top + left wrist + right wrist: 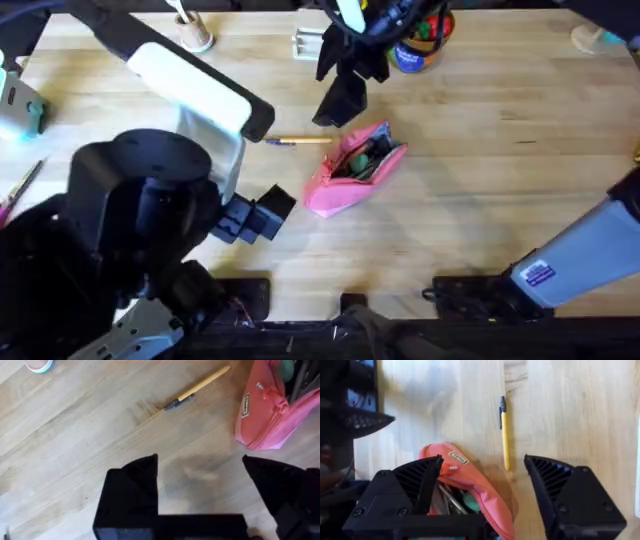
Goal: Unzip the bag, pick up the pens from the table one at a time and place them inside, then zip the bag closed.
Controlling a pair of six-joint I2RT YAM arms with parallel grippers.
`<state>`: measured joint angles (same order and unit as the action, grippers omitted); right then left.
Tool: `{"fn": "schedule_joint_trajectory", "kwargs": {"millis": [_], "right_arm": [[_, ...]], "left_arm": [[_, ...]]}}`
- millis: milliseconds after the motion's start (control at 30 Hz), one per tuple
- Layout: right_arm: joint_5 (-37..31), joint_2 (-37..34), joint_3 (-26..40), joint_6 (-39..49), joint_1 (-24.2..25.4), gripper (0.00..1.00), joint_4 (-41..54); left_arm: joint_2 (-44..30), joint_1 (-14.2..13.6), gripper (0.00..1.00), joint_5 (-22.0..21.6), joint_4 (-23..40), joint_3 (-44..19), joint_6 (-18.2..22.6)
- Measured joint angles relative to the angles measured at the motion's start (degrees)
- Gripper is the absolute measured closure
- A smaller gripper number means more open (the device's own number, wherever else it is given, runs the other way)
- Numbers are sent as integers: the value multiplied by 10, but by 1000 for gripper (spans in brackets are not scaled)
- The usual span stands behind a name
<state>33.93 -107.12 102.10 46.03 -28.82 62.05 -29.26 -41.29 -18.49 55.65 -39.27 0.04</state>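
The pink bag [355, 168] lies unzipped in the middle of the table [480, 150], with dark and green items showing in its mouth. One pen [297, 141], tan with a dark end, lies flat just left of the bag. My right gripper [340, 108] hangs open behind the bag; in its wrist view the open gripper [482, 475] stands over the bag [487, 497], the pen [505, 440] beyond. My left gripper [262, 212] is open and empty to the bag's left, well above the wood. Its wrist view shows that gripper [200, 475], the pen [200, 386] and the bag [265, 415].
A round tub of toy fruit [425, 40] stands at the back, behind the right arm. A beige cup with white sticks [192, 32] sits back left, a white clip-like part [308, 45] beside it. A teal object [22, 112] is at the left edge.
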Motion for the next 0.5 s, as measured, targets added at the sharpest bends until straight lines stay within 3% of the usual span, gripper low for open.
{"fn": "schedule_joint_trajectory", "kwargs": {"millis": [333,500], "right_arm": [[0,-18,0,-44,0,4,-35],[0,-55,0,-61,0,4,-36]], "left_arm": [[0,64,9,51,123,-156,30],[0,77,9,57,192,-238,46]]}}
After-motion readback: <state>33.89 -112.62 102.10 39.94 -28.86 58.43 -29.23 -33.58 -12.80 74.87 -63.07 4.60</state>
